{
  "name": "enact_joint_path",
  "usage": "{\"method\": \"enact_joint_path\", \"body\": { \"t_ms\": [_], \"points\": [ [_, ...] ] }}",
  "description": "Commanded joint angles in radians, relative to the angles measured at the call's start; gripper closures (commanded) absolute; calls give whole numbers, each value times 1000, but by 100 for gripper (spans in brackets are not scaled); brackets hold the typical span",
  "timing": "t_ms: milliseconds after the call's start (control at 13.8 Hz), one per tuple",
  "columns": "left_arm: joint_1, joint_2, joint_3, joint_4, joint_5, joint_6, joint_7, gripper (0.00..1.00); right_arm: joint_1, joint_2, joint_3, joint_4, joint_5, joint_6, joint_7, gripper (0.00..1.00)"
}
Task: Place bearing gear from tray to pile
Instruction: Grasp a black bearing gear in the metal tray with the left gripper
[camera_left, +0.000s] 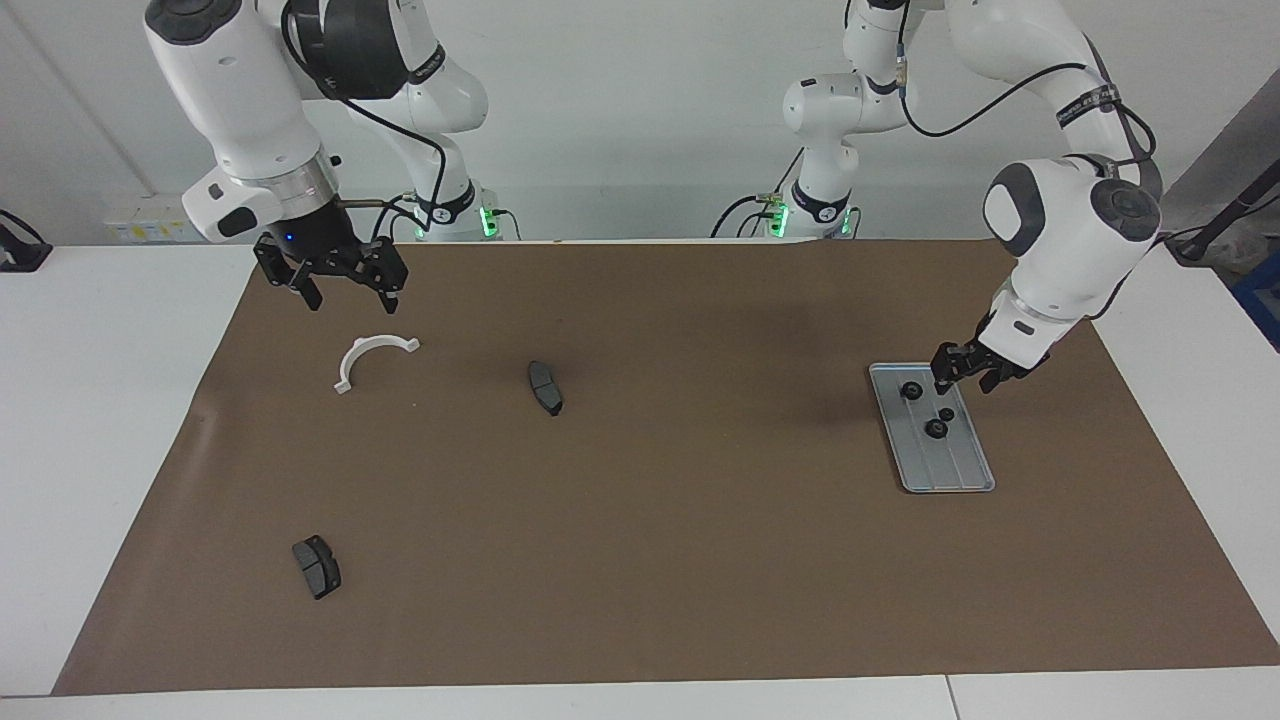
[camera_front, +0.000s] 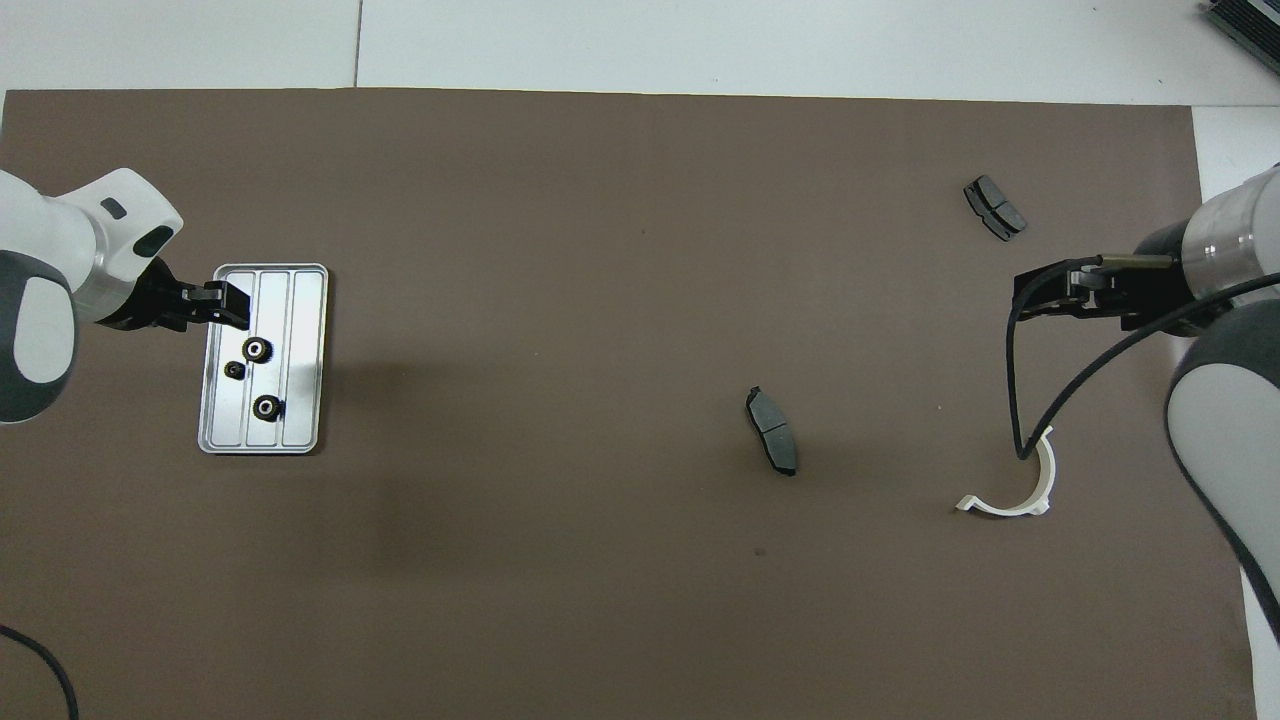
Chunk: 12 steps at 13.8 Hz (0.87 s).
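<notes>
The silver ridged tray (camera_left: 952, 466) (camera_front: 300, 330) lies toward the left arm's end of the table. Three small black bearing gears (camera_left: 911, 390) (camera_front: 257, 348) sit in it, close together. My left gripper (camera_left: 963, 383) (camera_front: 238, 305) hangs low over the tray's edge beside the gears, open, holding nothing. The pile lies scattered toward the right arm's end: a white half-ring bracket (camera_left: 370, 355) (camera_front: 1020, 497) and two dark brake pads (camera_left: 545, 387) (camera_front: 772, 444), (camera_left: 317, 566) (camera_front: 994, 207). My right gripper (camera_left: 352, 298) (camera_front: 1030, 295) waits open above the mat near the bracket.
A brown mat (camera_left: 700, 560) (camera_front: 600, 250) covers most of the white table. A black cable (camera_front: 1040, 400) loops down from the right arm over the bracket.
</notes>
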Motion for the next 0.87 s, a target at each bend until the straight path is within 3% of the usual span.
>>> {"method": "enact_joint_path", "body": {
  "t_ms": [0, 217, 796],
  "points": [
    [7, 35, -2, -48, 11, 97, 0, 35, -1, -22, 8, -23, 7, 11, -20, 0],
    [14, 63, -2, -85, 11, 156, 2, 40, -1, -28, 9, -28, -24, 8, -18, 0],
    [41, 100, -2, -142, 11, 282, 12, 40, -1, -40, 11, -36, -50, 3, 2, 0]
  ]
}}
